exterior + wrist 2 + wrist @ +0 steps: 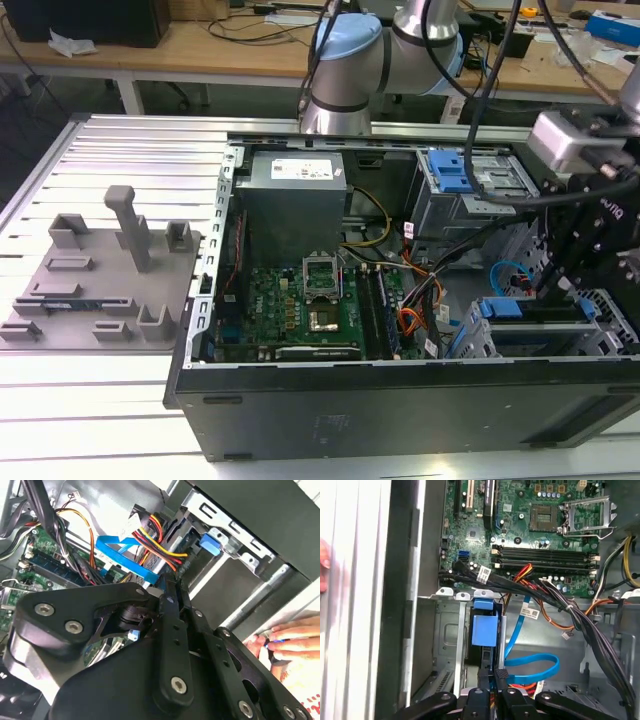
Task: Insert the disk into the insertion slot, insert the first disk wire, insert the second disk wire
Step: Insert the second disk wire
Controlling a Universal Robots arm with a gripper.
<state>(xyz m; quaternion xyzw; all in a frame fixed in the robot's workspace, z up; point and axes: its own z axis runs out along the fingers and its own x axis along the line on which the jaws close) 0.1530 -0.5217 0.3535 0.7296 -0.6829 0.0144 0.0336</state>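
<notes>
Pincer (492,680) closed on a black plug, just beside the disk (484,630), seated in the insertion slot (445,630)

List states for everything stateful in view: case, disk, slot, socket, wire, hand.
Case: lying flat, side open.
Disk: seated in the slot, blue end facing out.
Slot: filled by the disk.
Processor socket: cover flipped up.
Blue wire: looped, plug end at the hand; can't tell if plugged in.
Hand: looks shut on the wire's plug, at the disk's end.
</notes>
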